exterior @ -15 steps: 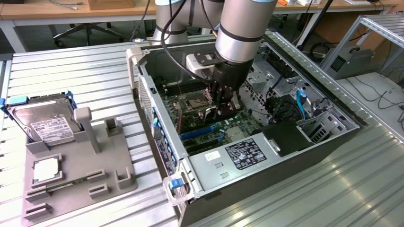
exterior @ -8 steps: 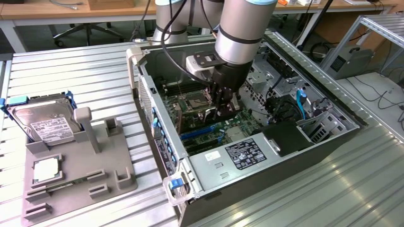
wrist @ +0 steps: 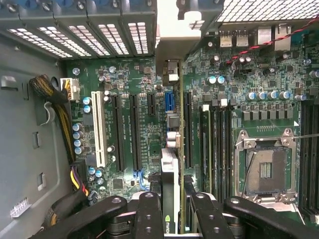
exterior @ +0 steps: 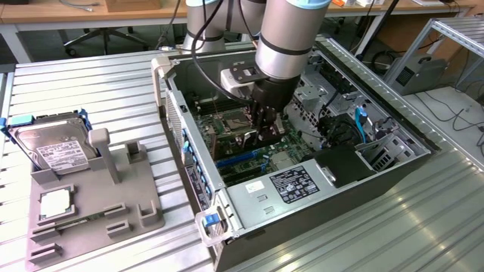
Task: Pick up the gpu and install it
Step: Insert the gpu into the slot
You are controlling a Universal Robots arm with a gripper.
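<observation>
At the exterior view's centre, we see the tool (exterior: pixel 266 129) inside the case (exterior: pixel 253 207). It grips the gpu (wrist: pixel 169 174) edge-on.

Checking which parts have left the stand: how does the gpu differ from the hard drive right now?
The gpu is held in the gripper inside the open computer case, over the motherboard; the hard drive leans in the grey holder outside it, with nothing gripping it. The gpu is a thin dark card; the hard drive is a thicker silver block with white label and blue frame. Neither lies flat.
</observation>
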